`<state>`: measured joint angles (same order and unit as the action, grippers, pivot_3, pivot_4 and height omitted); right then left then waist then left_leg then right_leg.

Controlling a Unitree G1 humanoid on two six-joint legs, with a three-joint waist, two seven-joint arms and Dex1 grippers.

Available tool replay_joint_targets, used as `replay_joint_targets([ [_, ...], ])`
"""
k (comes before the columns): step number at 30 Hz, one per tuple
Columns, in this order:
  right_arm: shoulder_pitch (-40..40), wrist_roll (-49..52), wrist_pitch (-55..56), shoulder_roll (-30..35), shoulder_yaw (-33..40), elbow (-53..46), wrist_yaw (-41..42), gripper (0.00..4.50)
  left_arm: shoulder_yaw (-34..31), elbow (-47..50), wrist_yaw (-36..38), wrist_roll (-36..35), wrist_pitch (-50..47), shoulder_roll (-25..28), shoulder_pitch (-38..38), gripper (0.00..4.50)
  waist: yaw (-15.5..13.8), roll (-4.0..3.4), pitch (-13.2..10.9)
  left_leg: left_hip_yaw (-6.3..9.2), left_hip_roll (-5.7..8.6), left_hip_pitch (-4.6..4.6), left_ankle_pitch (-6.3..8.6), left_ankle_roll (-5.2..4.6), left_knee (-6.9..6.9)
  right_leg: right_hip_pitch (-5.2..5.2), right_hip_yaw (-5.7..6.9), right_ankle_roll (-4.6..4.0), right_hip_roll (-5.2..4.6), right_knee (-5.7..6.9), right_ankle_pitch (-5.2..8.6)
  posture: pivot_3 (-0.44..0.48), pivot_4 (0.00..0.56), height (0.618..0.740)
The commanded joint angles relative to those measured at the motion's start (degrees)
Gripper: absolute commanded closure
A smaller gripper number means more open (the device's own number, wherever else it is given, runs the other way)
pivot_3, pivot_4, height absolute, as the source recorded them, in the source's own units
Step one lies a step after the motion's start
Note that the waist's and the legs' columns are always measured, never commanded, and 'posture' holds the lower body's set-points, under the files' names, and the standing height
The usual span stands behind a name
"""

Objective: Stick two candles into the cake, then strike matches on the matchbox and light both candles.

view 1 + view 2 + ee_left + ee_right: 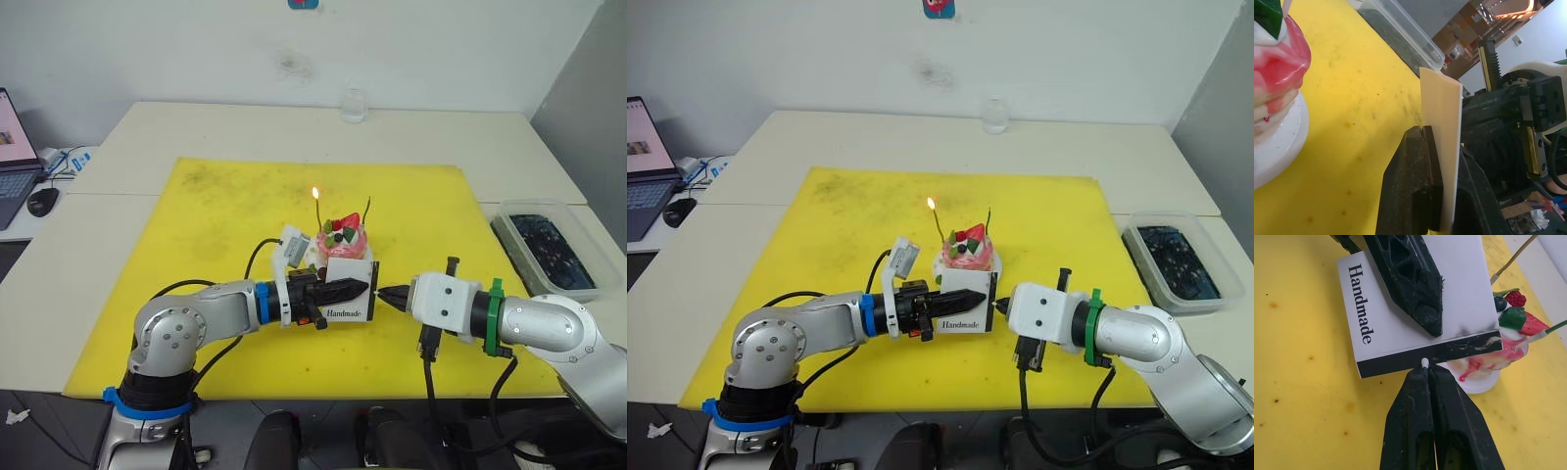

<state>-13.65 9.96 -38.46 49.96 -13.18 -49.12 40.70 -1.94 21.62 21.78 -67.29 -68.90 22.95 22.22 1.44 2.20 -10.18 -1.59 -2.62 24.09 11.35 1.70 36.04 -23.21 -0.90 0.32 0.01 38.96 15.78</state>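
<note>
1. Left eye view, starting at the robot's left: the left gripper reaches in over the yellow mat, its black fingers clamped flat on the matchbox, one on each broad face.
2. That matchbox is held upright on edge, clear of the mat, directly in front of the cake. Its "Handmade" lettering faces the camera, and its black strip runs along the edge turned toward the right gripper.
3. On its white plate near the middle of the mat, the cake carries both candles. The left candle burns with a small flame at its tip; the right candle stands unlit.
4. Right of the matchbox, the right gripper points at the black strip, fingers pressed together on a match.
5. In the right wrist view only the pale match head pokes out past the fingertips, touching or just at the strip.
</note>
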Motion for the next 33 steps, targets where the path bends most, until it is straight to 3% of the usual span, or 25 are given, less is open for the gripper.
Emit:
replay_joint_targets([
  [1, -0.7, -1.4, 1.0, -0.4, 0.1, -0.3, -0.2, 4.45, -0.7, 1.3, 0.1, -1.6, 0.3, 0.0, 0.6, 4.50, 0.0, 0.00, 0.0, 0.00, 0.00, 0.00, 0.00, 0.00, 0.00, 0.00, 0.00, 0.00, 0.00, 0.00, 0.00, 0.000, 0.150, 0.740],
  [29, -3.7, -5.7, -0.4, -4.9, -6.4, 0.8, 1.4, 4.45, 0.9, 2.2, -0.5, -1.1, 2.1, -2.7, -1.1, 4.50, 0.0, 0.00, 0.0, -0.01, 0.00, -0.01, 0.00, 0.00, 0.01, 0.01, -0.01, 0.00, -0.01, 0.02, 0.00, 0.000, 0.150, 0.740],
  [33, 0.4, -7.8, 5.3, 0.6, -10.4, 1.6, 7.2, 4.45, -0.8, 1.6, -1.5, -1.3, 3.5, -3.8, 2.8, 4.50, -0.1, 0.00, 0.0, -0.01, 0.03, -0.01, 0.00, 0.00, 0.01, 0.01, 0.00, 0.00, -0.01, 0.02, 0.00, 0.000, 0.150, 0.740],
])
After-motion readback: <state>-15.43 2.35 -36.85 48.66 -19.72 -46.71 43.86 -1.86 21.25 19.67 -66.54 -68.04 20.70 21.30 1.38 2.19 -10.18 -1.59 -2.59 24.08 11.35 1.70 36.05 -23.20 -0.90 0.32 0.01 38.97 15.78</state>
